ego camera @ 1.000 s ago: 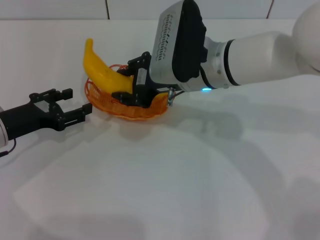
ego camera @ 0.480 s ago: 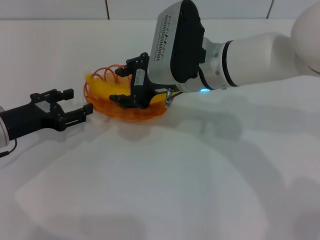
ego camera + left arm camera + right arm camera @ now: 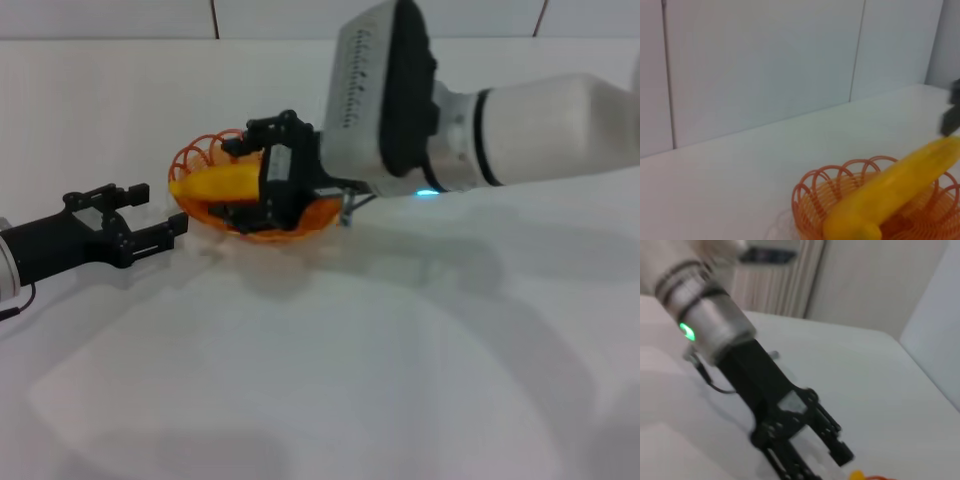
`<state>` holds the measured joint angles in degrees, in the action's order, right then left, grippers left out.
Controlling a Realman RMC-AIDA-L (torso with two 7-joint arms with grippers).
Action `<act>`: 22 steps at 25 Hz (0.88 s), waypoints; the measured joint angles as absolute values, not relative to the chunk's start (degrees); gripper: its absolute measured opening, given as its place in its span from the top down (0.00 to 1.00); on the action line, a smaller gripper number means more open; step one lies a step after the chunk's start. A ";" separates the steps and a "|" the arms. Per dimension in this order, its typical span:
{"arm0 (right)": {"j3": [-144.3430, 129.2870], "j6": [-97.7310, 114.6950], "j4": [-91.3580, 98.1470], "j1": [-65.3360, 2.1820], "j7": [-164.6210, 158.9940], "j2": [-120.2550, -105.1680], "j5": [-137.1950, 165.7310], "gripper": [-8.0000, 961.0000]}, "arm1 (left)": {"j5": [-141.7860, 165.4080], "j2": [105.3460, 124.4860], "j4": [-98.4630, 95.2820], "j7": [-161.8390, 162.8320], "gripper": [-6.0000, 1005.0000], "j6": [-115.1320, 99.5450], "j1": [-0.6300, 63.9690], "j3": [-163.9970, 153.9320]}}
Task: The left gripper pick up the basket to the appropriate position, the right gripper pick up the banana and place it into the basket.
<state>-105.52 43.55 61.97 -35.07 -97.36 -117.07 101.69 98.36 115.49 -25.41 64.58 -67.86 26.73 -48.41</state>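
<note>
White surface (image 3: pixel 300 380) and tiled wall surround your work. Your right tool (image 3: pixel 262 185) reaches over the basket (image 3: pixel 200 160), its fingers spread around the banana (image 3: pixel 215 184), which lies low across the basket with one end over the rim; whether they grip it, you cannot tell. Your left tool (image 3: pixel 150 225) sits open just beside the basket, holding nothing, likely clear for the drop. From the left wrist you see the banana resting on the wire loops, which the arm hides from above.
</note>
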 joint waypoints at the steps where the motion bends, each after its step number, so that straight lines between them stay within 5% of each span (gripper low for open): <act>1: -104.65 45.46 63.41 -33.97 -97.12 -117.01 101.69 0.26 | 98.36 115.49 -25.44 64.56 0.26 -67.85 26.64 -48.33; 22: -76.81 71.59 58.94 -22.81 -82.37 -116.83 92.32 0.27 | 97.83 115.69 -25.49 63.72 0.26 -67.85 26.19 -47.81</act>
<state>-76.81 71.59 58.94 -22.81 -82.37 -116.83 92.32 97.83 115.69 -25.49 63.72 -67.85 26.19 -47.81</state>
